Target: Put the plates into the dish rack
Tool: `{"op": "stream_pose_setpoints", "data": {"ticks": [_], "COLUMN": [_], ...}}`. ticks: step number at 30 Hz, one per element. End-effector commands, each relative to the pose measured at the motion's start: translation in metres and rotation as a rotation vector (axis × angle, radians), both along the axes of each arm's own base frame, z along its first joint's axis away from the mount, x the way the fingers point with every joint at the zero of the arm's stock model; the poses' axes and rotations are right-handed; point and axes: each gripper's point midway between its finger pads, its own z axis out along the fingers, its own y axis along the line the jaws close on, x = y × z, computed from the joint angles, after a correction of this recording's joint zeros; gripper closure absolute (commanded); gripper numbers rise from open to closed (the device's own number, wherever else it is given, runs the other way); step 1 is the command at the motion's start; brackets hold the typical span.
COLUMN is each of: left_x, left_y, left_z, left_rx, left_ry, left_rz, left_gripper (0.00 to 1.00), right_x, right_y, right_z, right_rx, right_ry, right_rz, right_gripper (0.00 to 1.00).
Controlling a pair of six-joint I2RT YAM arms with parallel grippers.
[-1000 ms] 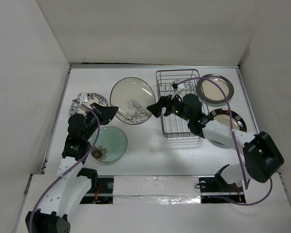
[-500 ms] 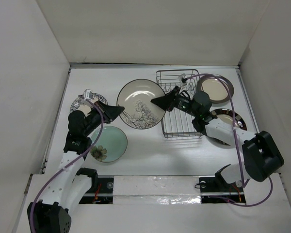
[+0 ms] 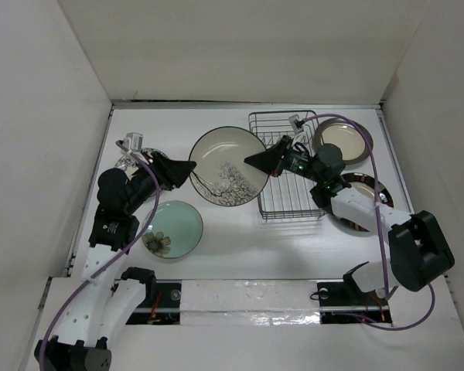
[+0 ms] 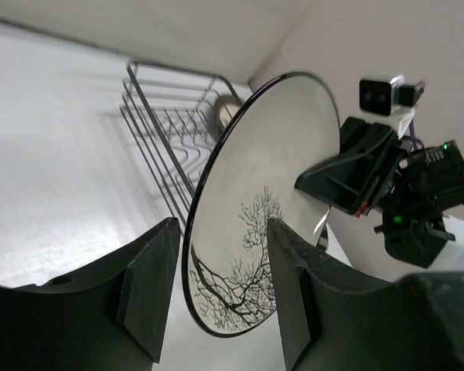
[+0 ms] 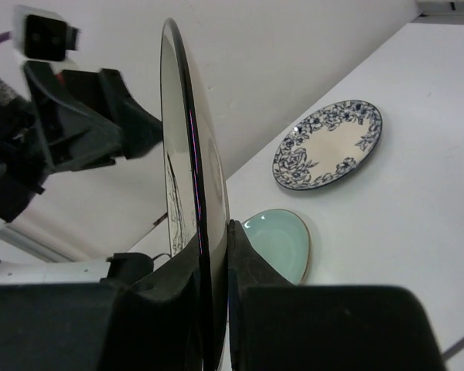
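Tree plate (image 3: 226, 165) is up on edge mid-frame, just left of the rack (image 3: 282, 197). The right gripper (image 5: 213, 263) is clenched on its rim, and the left gripper (image 4: 223, 232) is spread loose around the far side, apparently not touching. On that one pinch it could swivel, slip, or clip a prong going in; rack looks bare, though the arm hides part.

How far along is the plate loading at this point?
Done: nothing yet; the dish rack holds no plates. In hand: the tree-print plate is tilted up beside the rack, the right gripper clamped on its rim, the left gripper open around the opposite edge. Remaining: slot that plate, then the green flower plate, the patterned plate and the two dark-rimmed beige plates, all flat on the table.
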Motion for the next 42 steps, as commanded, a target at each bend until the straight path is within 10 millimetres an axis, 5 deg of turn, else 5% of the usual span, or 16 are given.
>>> {"op": "stream_pose_setpoints", "data": {"ticks": [1, 5, 10, 11, 13, 18, 24, 42], "left_x": [-0.001, -0.001, -0.015, -0.015, -0.014, -0.008, -0.011, -0.005], "left_y": [0.027, 0.048, 0.075, 0.078, 0.074, 0.070, 0.071, 0.068], "left_z": [0.052, 0.056, 0.058, 0.056, 0.047, 0.036, 0.038, 0.031], "left_rx": [0.090, 0.150, 0.150, 0.156, 0.176, 0.202, 0.207, 0.211], "left_ry": [-0.197, -0.218, -0.295, -0.296, -0.290, -0.273, -0.279, -0.258], "left_rz": [0.153, 0.287, 0.436, 0.453, 0.440, 0.418, 0.427, 0.417], "left_gripper": [0.54, 0.52, 0.56, 0.57, 0.61, 0.71, 0.90, 0.80], "right_x": [0.000, 0.016, 0.059, 0.067, 0.086, 0.111, 0.132, 0.181], "right_y": [-0.018, -0.038, -0.090, -0.097, -0.123, -0.174, -0.184, -0.141], "right_z": [0.051, 0.063, 0.077, 0.068, 0.087, 0.090, 0.084, 0.013], "right_rx": [0.097, 0.109, 0.088, 0.029, -0.001, -0.159, -0.341, -0.671], "right_ry": [-0.089, -0.072, -0.057, -0.042, -0.065, -0.070, -0.071, 0.005], "right_rz": [-0.037, -0.129, -0.407, -0.472, -0.695, -1.073, -1.260, -1.228], "right_gripper": [1.00, 1.00, 1.00, 1.00, 1.00, 1.00, 1.00, 1.00]}}
